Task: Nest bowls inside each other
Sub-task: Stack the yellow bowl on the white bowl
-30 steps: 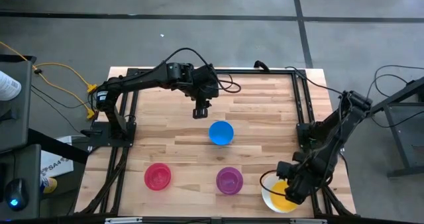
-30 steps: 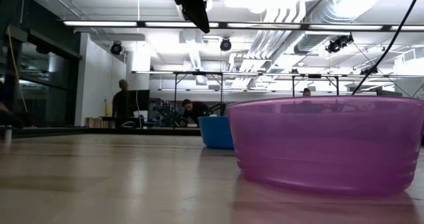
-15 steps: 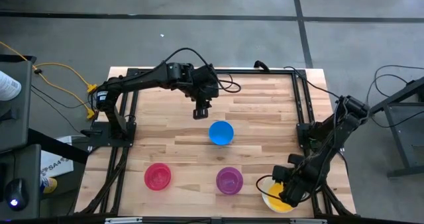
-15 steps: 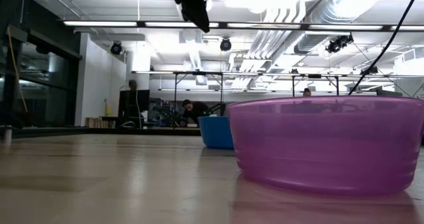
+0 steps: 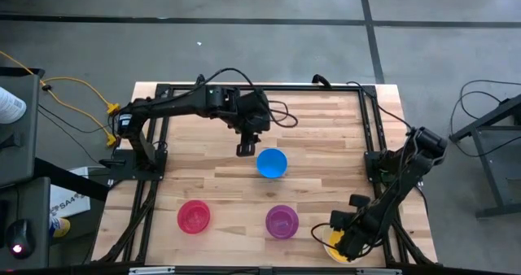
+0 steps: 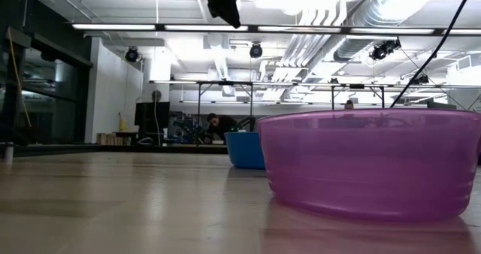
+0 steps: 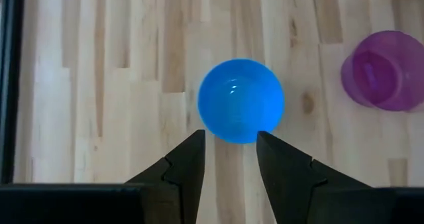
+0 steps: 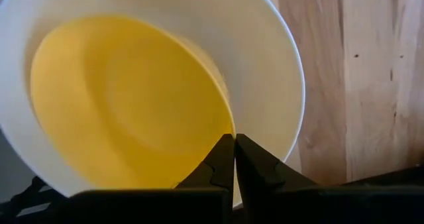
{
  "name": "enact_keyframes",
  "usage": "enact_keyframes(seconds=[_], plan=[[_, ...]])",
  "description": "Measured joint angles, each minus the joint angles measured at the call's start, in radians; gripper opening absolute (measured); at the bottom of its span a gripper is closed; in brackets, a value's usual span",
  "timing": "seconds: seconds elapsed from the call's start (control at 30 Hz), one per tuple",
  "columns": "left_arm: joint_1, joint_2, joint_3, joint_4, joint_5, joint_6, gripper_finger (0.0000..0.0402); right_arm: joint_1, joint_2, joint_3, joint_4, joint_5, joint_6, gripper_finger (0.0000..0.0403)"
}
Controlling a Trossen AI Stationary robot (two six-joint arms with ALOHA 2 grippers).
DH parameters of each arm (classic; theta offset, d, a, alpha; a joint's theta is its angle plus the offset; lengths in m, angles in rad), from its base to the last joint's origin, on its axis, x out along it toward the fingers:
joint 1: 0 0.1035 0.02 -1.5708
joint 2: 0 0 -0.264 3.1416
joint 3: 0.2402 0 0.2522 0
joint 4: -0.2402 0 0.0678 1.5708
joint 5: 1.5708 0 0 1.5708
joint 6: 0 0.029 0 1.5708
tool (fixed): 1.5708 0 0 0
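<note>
Since the yellow bowl [image 8: 126, 98] is already partly inside the white bowl [image 8: 278, 71] at the near right corner of the table [image 5: 326, 120], one nesting step can be judged nearly done, and three small bowls are left out singly on the boards. The blue bowl [image 7: 241, 101] sits near the table's middle, the purple bowl [image 5: 282, 220] nearer the front edge, and the pinkish-red bowl [image 5: 194, 216] well apart to its left. The left claw [image 7: 230, 161] is held above and just beside the blue bowl with its fingers spread and nothing between them, lined up on the rim nearest it, which suggests this bowl is meant to be picked up next. The right claw [image 8: 234, 159] is pressed together at the rim of the yellow bowl, with the rim pinched. It is probably lowering the yellow bowl into the white one and about to let it go.
</note>
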Motion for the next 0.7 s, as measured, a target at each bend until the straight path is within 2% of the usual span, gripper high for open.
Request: enact_keyframes(seconds=[0.3, 0.7], plan=[[-0.048, 0.000, 0.000, 0.001, -0.007, 0.002, 0.0136, 0.000, 0.007, 0.000, 0.018, 0.025, -0.010, 0.0003], [-0.049, 0.000, 0.000, 0.000, -0.006, -0.001, 0.0136, -0.006, 0.007, 0.000, 0.014, 0.081, -0.029, 0.0003]])
